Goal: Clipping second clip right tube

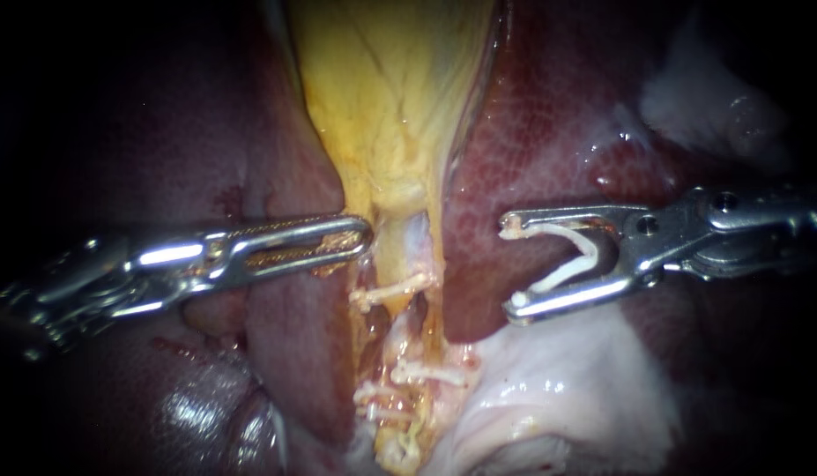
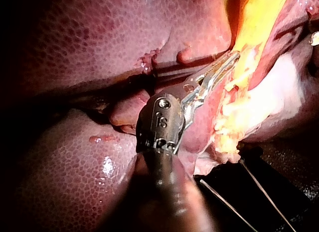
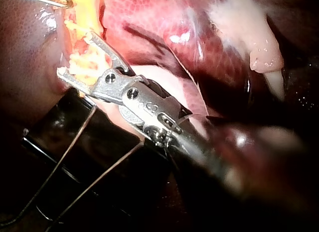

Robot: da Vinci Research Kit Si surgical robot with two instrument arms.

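Observation:
The yellow gallbladder point(image 1: 390, 88) narrows into a pale tube point(image 1: 410, 240) running down between the dark red liver lobes point(image 1: 531, 132). One white clip point(image 1: 392, 290) crosses this stalk; three more clips point(image 1: 428, 374) lie lower. My left instrument point(image 1: 362, 236) has its slim jaws together, pinching the left edge of the gallbladder's neck point(image 2: 238, 67); its tip point(image 2: 233, 58) shows in the left wrist view. My right instrument point(image 1: 511, 268) holds an open white clip point(image 1: 571, 256) between widely spread jaws, over the liver, apart from the tubes. Its jaws point(image 3: 75, 53) face yellow tissue.
Pale fatty tissue point(image 1: 549, 388) lies below the right instrument, and more at the upper right point(image 1: 699, 97). A glistening liver lobe point(image 1: 196, 405) sits under the left shaft. A black holder with thin wires point(image 3: 75, 142) lies beneath the tissue.

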